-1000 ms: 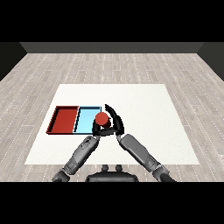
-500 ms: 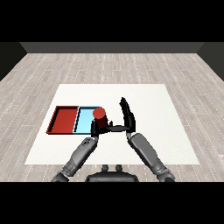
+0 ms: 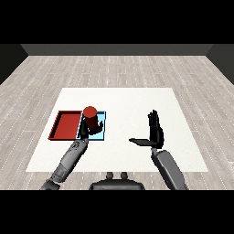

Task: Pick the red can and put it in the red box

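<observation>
Two trays (image 3: 64, 125) side by side, nothing blocking. Left hand (image 3: 87, 129) curled round red can (image 3: 91, 117) over blue tray (image 3: 103, 132). Right hand (image 3: 154, 130) spread wide, pulled away since before.

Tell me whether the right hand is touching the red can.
Apart. The head view shows the right hand open over bare table, well to the right of the red can, which the left hand holds over the light blue tray.

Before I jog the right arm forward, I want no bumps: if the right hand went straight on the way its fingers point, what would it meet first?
Nothing, as far as this view shows. The right hand is open, fingers pointing away across bare white table. The red can and both trays lie well off to its left. Height above the table is unclear.
</observation>
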You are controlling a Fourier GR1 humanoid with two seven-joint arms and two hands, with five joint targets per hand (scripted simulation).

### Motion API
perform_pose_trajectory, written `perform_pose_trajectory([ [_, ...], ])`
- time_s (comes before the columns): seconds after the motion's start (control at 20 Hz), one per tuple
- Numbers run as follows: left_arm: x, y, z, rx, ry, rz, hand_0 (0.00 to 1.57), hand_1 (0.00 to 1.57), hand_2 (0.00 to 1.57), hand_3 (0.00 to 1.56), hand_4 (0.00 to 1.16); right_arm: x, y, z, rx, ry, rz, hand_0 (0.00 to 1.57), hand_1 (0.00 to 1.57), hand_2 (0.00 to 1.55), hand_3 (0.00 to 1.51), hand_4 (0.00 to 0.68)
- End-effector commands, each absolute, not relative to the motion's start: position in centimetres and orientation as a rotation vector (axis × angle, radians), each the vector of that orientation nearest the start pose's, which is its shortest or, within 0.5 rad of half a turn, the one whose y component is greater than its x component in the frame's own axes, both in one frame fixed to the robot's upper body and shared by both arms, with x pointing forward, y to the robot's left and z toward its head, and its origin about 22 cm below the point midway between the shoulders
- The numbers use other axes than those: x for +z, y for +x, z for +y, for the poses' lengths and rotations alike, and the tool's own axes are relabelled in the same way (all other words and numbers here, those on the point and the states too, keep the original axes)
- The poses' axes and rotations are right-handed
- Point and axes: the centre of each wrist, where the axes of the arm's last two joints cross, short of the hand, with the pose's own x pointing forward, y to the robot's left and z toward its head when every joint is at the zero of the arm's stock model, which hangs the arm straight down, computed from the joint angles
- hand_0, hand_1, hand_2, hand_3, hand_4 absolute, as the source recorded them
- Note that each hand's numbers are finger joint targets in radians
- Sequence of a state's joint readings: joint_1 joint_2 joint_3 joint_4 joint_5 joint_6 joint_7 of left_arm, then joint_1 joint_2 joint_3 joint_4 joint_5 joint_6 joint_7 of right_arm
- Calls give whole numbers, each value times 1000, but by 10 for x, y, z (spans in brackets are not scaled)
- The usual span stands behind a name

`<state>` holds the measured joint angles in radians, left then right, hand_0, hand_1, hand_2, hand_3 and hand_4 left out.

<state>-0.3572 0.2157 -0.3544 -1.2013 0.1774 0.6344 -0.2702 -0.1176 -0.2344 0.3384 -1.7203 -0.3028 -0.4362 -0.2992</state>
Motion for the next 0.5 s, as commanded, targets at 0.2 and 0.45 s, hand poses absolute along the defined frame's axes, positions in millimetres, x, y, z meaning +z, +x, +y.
perform_pose_trajectory([
  [0.2, 16, 314, 285, -36, 615, -1679, 1571, 1571, 1554, 1467, 1100, 46, 234, -259, -144, -81, -1943, 0, 0, 0, 0, 0],
  [0.45, -7, 334, 320, -24, 708, -1542, 1571, 1571, 1567, 1498, 1115, 45, 233, -243, -137, -160, -1910, 0, 0, 0, 0, 0],
])
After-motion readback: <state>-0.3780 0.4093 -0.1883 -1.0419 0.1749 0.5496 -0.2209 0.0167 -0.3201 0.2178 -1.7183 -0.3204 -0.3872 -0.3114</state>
